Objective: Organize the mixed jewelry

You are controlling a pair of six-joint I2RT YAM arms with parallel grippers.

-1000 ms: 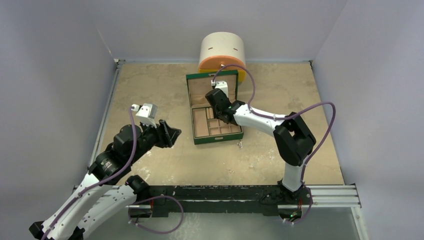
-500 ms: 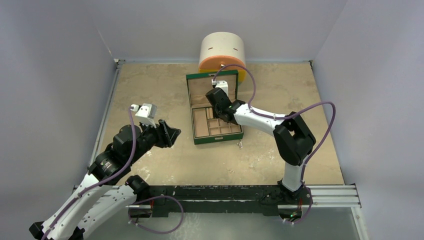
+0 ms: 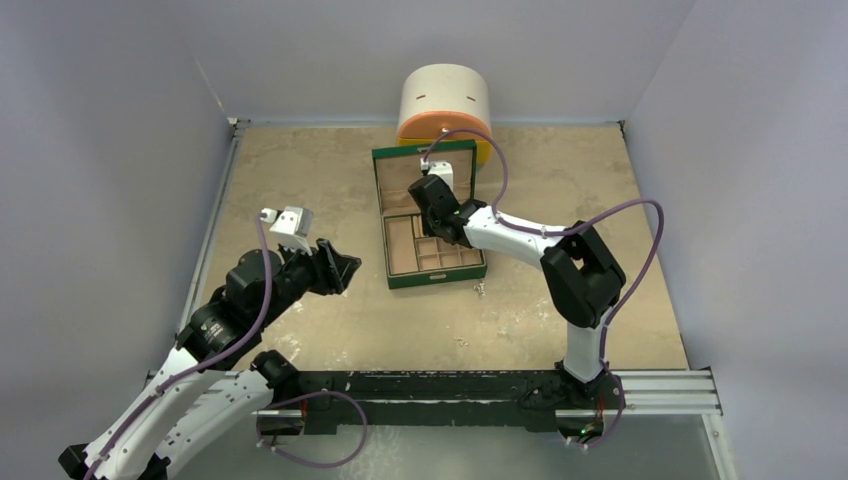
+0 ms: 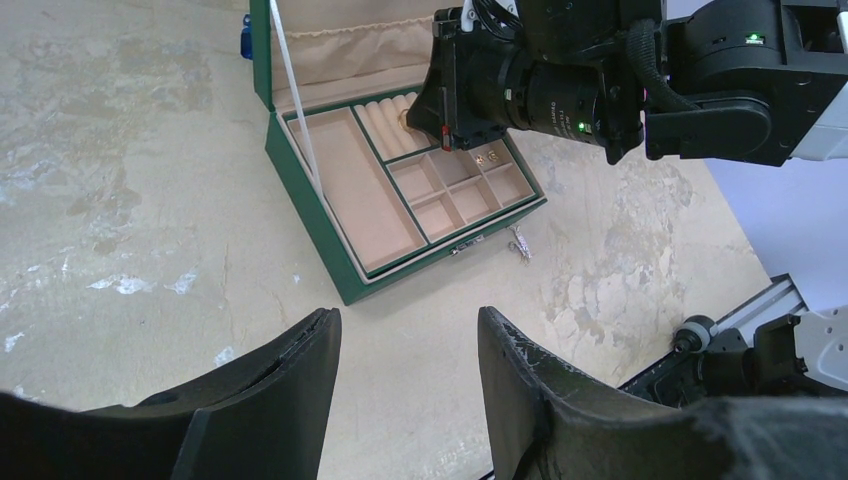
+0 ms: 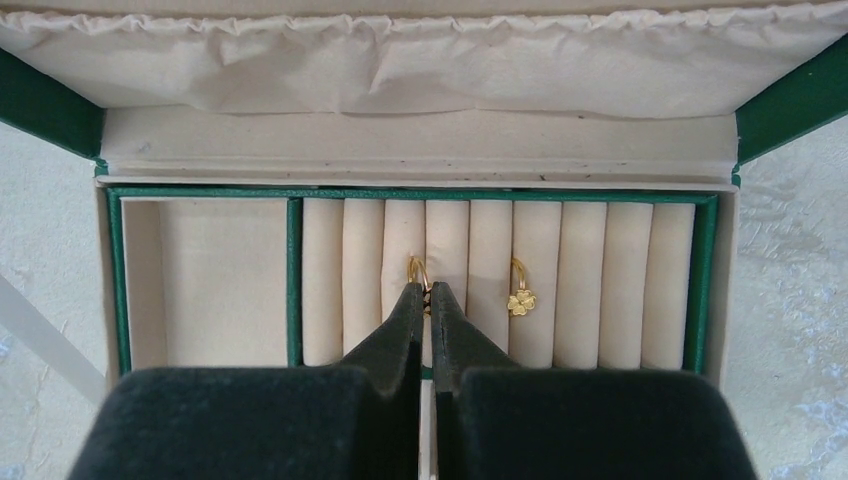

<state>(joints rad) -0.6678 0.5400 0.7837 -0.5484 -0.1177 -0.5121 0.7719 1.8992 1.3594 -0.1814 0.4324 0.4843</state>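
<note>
ring rolls (image 5: 590,285): matt tan cloth | gold ring (image 5: 520,298): shiny metal | fingers (image 5: 395,335): matt black | tabletop (image 3: 300,180): mottled, matt

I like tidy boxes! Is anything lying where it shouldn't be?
Yes. One little silvery piece lies on the table, just outside the front of the green box and not in any compartment. The gold rings sit neatly in the padded rolls inside.

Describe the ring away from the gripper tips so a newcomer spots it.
Find the open green box, then the tan ring rolls along its hinge side. There, one gold ring is at the right gripper's shut tips; the target ring, also gold, stands to their right and alone shows a flower charm.
</note>
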